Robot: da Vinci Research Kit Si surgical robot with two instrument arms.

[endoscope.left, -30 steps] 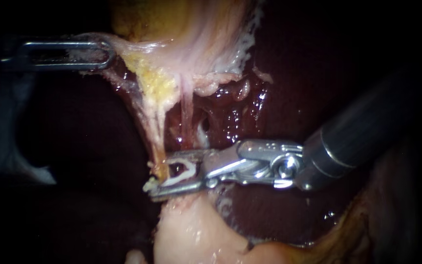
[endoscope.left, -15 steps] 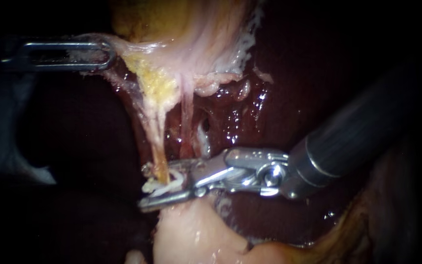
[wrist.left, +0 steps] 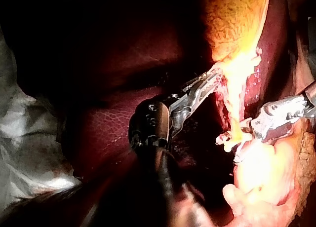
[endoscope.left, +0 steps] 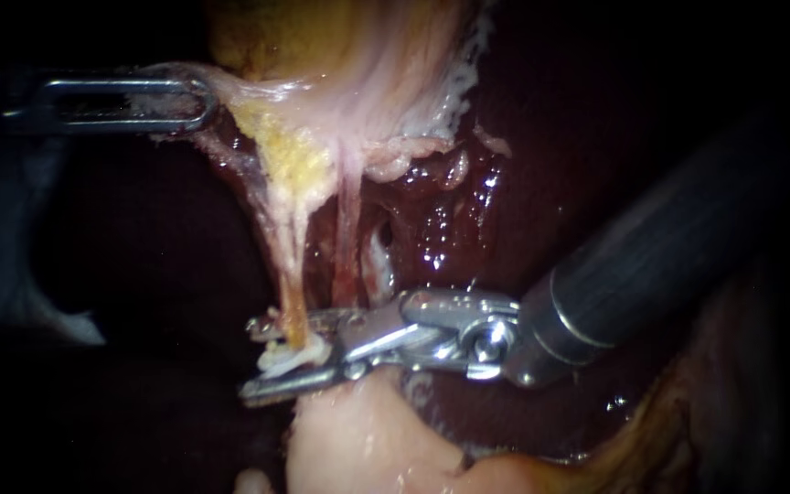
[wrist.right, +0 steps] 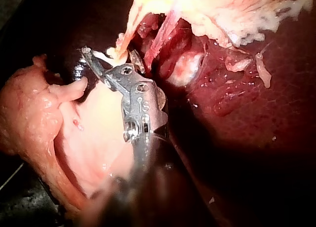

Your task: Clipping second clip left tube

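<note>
Both right tool (endoscope.left: 253, 361) jaws have slid across left tube (endoscope.left: 293, 302), clip still open.

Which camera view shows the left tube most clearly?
The endoscope view: the left tube shows along its whole length, from the yellow tissue down to the white clip. The left wrist view shows it as one bright strand; the right wrist view shows only the stretch near the clip.

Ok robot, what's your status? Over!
Left instrument jaws shut on gallbladder tissue, tissue taut. Right instrument jaws open, holding open clip, astride left tube. Right tube close alongside; nothing blocking.
</note>
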